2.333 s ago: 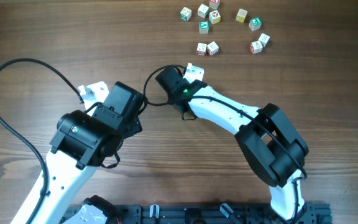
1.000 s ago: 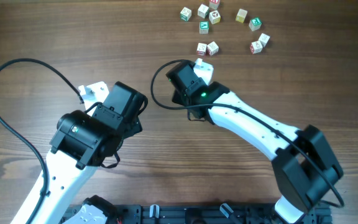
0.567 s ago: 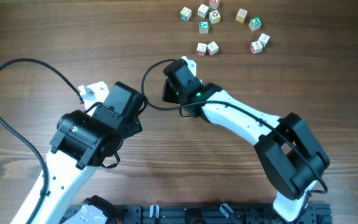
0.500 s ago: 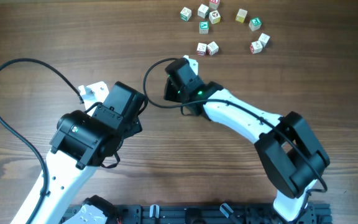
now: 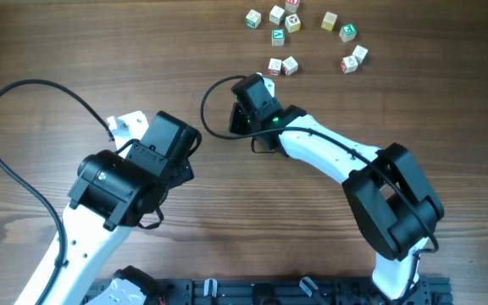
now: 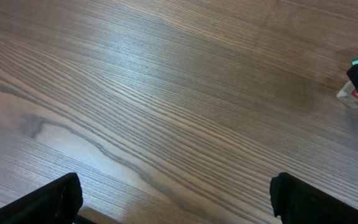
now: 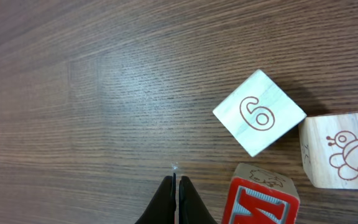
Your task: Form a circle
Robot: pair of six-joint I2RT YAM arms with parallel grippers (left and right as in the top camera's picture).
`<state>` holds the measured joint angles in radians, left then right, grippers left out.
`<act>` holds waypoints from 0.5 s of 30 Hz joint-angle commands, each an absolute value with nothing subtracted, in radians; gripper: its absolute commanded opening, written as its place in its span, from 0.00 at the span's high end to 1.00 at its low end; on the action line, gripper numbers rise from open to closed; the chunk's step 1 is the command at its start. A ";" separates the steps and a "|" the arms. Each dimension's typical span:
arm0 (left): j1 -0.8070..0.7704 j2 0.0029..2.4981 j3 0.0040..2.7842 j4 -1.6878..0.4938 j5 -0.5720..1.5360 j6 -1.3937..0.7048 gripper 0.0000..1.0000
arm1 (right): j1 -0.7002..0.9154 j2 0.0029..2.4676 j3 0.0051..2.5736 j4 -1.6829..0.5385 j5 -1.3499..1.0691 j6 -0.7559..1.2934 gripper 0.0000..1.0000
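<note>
Tabletop (image 5: 58,51); left jaws wide, right jaws together, empty

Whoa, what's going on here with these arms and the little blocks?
Two robot arms work at a wooden table where small picture cubes lie loosely scattered, not in a neat circle. The right claw, shut and empty, points at the wood beside a cube marked 6, a bug cube and a red-lettered cube. The left claw hangs open over bare wood, holding nothing.
</note>
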<state>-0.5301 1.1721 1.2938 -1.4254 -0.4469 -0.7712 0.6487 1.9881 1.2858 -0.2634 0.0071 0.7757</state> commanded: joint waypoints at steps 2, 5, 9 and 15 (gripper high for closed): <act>-0.527 1.165 1.290 -1.426 -0.450 -0.766 0.00 | 0.646 2.007 1.312 -0.279 0.031 0.732 0.95; -0.527 1.165 1.290 -1.426 -0.450 -0.766 0.00 | 0.646 2.007 1.312 -0.296 0.060 0.721 0.95; -0.527 1.165 1.290 -1.426 -0.450 -0.766 0.00 | 0.646 2.011 1.312 -0.281 0.063 0.713 0.95; -0.527 1.165 1.290 -1.426 -0.450 -0.766 0.00 | 0.646 2.024 1.312 -0.270 0.055 0.709 0.95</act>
